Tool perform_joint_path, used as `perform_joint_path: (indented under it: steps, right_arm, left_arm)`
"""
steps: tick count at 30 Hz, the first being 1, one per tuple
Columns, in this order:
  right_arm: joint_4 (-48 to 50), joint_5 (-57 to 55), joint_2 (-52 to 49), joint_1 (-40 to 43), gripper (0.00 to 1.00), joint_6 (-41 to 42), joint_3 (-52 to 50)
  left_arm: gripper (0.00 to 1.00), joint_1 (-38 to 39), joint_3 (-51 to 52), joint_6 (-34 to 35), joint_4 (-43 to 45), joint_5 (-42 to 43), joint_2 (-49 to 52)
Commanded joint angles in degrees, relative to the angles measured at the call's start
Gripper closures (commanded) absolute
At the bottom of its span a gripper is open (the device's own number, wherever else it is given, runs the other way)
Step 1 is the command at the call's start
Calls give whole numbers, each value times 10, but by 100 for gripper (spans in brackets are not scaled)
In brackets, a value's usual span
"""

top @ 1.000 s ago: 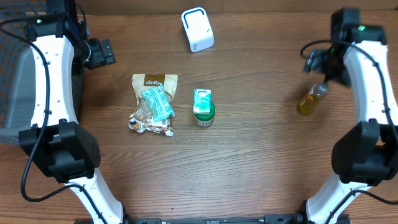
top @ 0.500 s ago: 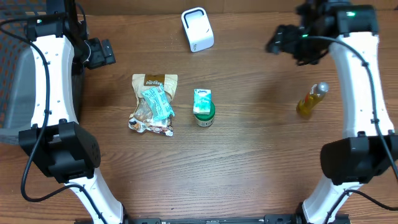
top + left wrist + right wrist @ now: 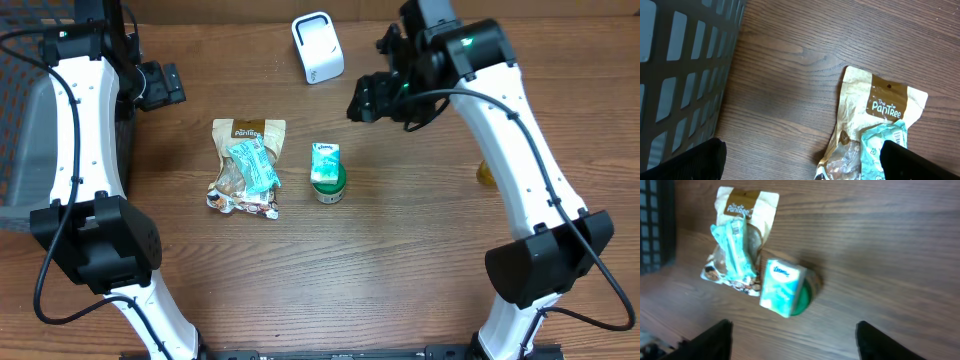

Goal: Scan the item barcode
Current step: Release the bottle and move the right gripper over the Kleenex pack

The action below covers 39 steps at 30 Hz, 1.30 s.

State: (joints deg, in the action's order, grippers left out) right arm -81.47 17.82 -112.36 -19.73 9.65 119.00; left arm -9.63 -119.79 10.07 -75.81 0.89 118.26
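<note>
**Overhead and wrist views, scanning station.** You see the white barcode scanner (image 3: 318, 47) standing at the far edge of the table (image 3: 400, 270), near the centre. The items to scan lie nearer you, well apart from it: a tan snack bag (image 3: 247, 133) lying flat, a teal packet (image 3: 253, 166) resting on top of that bag, and, just to their right, a tissue pack (image 3: 325, 159) lying on a green-topped tub (image 3: 331, 189). A yellow bottle (image 3: 485, 174) shows only as a sliver behind the right arm, so you cannot read its pose.

**Right gripper** (image 3: 797, 341): it hangs above the table between the scanner and the tissue pack, touching neither. In its wrist view your two fingers sit at the lower corners, spread wide with nothing between them; the jaws are released. The tissue pack, tub and snack bag all lie below it in that view.

**Left gripper** (image 3: 804, 161): it hovers at the far left beside the grey slatted basket (image 3: 685, 60), above the upper end of the snack bag. Its jaws are fully spread and empty
</note>
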Motion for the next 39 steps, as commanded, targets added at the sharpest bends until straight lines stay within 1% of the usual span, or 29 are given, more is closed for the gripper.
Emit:
perform_joint_path:
  steps: [1,4,8,9,10,16,17,20,22,26,28,30,34,39]
  right_arm:
    - [12,0,3,-13,31,30,-22]
    - [33,-2,3,-20,37,41,-53]
    - [61,-1,3,-24,37,41,-88]
    - [71,-1,3,-24,23,41,-98]
    - [77,-1,3,-24,0,41,-105]
    - [90,-1,3,-24,0,41,-129]
    - [90,-1,3,-24,6,41,-129]
    - [88,-1,3,-24,33,41,-129]
    - [83,-1,3,-24,43,41,-129]
    - [77,-2,3,-24,48,67,-130]
    - [77,-2,3,-25,51,71,-130]
    - [80,-2,3,-30,53,71,-137]
    - [97,-2,3,-44,53,72,-164]
    - [134,-1,3,-63,53,99,-206]
  left_arm:
    - [0,-1,-14,-11,0,2,0]
    - [0,-1,-14,-11,0,2,0]
    - [0,-1,-14,-11,0,2,0]
    - [1,-1,-14,-11,0,2,0]
    - [0,-1,-14,-11,0,2,0]
    - [0,-1,-14,-11,0,2,0]
    - [0,-1,-14,-11,0,2,0]
    - [1,-1,-14,-11,0,2,0]
    - [0,-1,-14,-11,0,2,0]
    - [0,-1,-14,-11,0,2,0]
    - [1,-1,-14,-11,0,2,0]
    - [0,-1,-14,-11,0,2,0]
    - [0,-1,-14,-11,0,2,0]
    - [0,-1,-14,-11,0,2,0]
